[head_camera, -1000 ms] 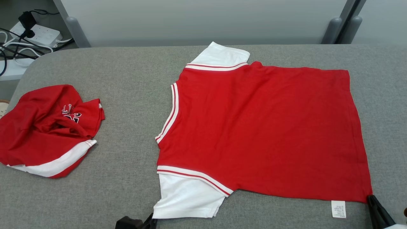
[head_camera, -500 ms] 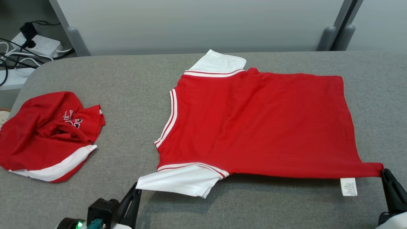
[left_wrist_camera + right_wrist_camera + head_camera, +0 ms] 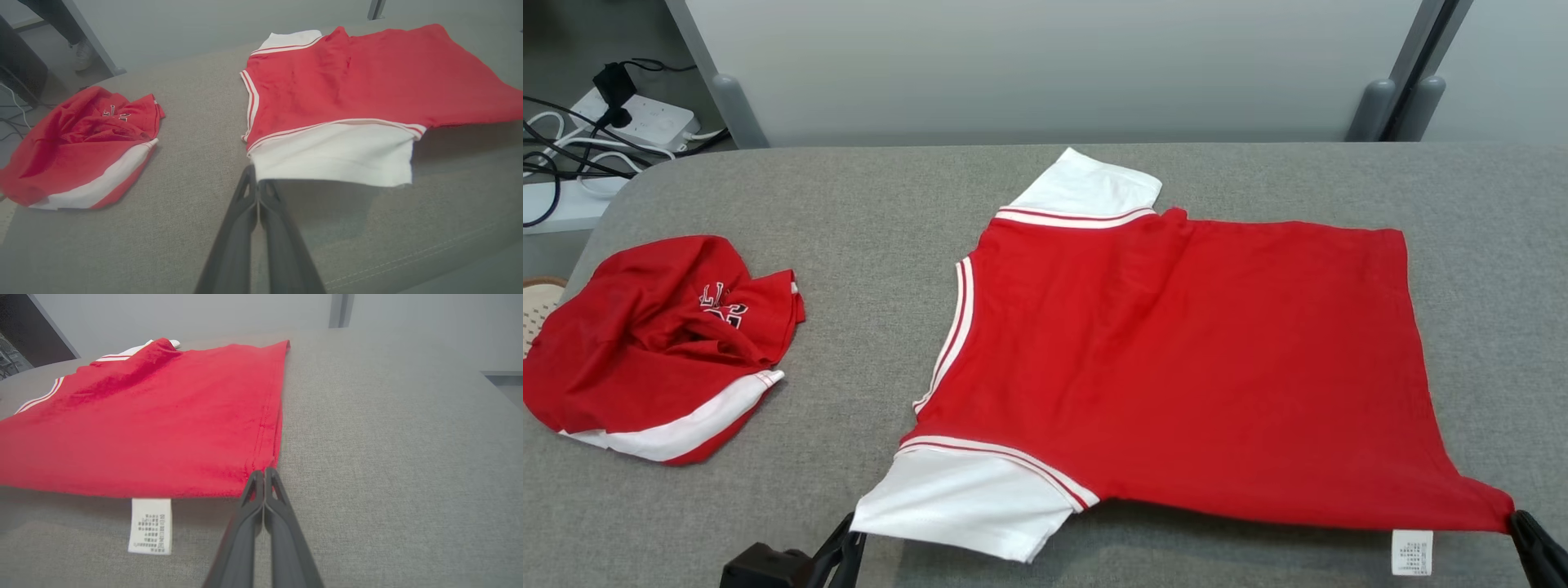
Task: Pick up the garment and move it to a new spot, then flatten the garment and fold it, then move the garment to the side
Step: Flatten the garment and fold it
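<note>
Head: red garment (image 3: 1176, 367) spread back-up on grey bench (image 3: 849, 245), collar twd robot's left, hem twd right. Far sleeve (image 3: 1086, 188) white, flat on bench. Near sleeve (image 3: 964, 502) white, its corner pinched by left tool (image 3: 845, 543), fingers pressed together on the cloth. Right tool (image 3: 1523, 527) at garment's near hem corner, which is pulled to a point; tool mostly cut off by frame edge. Care label (image 3: 1412, 552) hangs off near edge, just beside that corner. 2nd red shirt (image 3: 654, 343), crumpled, well apart from garment on collar side. Power strip (image 3: 645, 122) w/ cables past the bench, beyond the crumpled one.

L wrist: left tool (image 3: 256, 183) shut tight on the near sleeve's corner (image 3: 335, 155). Sleeve is off the bench, shadow under it. Rest of garment (image 3: 367, 81) slopes down to bench on the far side. Crumpled shirt (image 3: 81, 143) off to collar side, not touching.

R wrist: right tool (image 3: 264, 473) fingers closed, nipping garment's hem corner at the side seam. Near edge of garment (image 3: 143, 428) raised, shadow below. Label (image 3: 150, 526) dangles from that edge, near the tool.
</note>
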Controlling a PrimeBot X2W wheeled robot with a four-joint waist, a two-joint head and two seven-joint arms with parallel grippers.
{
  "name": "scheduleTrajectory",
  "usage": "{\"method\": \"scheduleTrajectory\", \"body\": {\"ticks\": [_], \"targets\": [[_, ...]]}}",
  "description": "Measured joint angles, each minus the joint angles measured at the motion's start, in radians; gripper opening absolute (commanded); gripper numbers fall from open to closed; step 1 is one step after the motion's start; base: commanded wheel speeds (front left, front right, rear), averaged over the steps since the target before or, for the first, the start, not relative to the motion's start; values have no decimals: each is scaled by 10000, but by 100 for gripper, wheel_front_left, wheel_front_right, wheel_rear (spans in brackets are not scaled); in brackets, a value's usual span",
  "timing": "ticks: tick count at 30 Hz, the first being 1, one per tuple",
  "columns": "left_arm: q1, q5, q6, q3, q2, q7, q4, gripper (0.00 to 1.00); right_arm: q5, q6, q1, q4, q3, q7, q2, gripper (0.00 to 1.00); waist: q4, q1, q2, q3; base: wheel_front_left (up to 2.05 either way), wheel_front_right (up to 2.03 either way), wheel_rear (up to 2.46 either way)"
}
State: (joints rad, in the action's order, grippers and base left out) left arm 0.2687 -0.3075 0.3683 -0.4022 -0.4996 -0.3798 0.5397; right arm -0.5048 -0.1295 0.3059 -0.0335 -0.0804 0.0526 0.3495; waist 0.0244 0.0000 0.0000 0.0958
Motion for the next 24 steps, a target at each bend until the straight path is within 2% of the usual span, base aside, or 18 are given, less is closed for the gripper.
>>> {"method": "scheduleTrajectory", "body": {"ticks": [8,11,13,14,17,24], "targets": [[563,161,303,102,-566,-1198,1398,0,-761,0,1256,-1607,-677,1158,-42,0,-16,0,0,125,0,0,0],[510,105,265,58,-546,-1350,1764,0,-759,2,1370,-1908,-905,1446,-73,0,-29,0,0,177,0,0,0],[467,15,151,-12,-533,-1352,1756,0,-754,2,1356,-1950,-951,1557,-109,0,-31,0,0,181,0,0,0],[228,-127,-127,-203,-506,-1432,1584,0,-748,2,1328,-2010,-943,1858,-180,0,-40,0,0,183,0,0,0],[-103,-295,-316,-341,-422,-1430,1310,0,-685,2,1231,-1983,-872,2079,-282,0,-70,0,0,200,0,0,0],[-1360,-581,-846,-470,107,-907,42,0,-407,2,-163,-1122,-669,2290,-328,0,-144,0,0,465,0,0,0]]}}
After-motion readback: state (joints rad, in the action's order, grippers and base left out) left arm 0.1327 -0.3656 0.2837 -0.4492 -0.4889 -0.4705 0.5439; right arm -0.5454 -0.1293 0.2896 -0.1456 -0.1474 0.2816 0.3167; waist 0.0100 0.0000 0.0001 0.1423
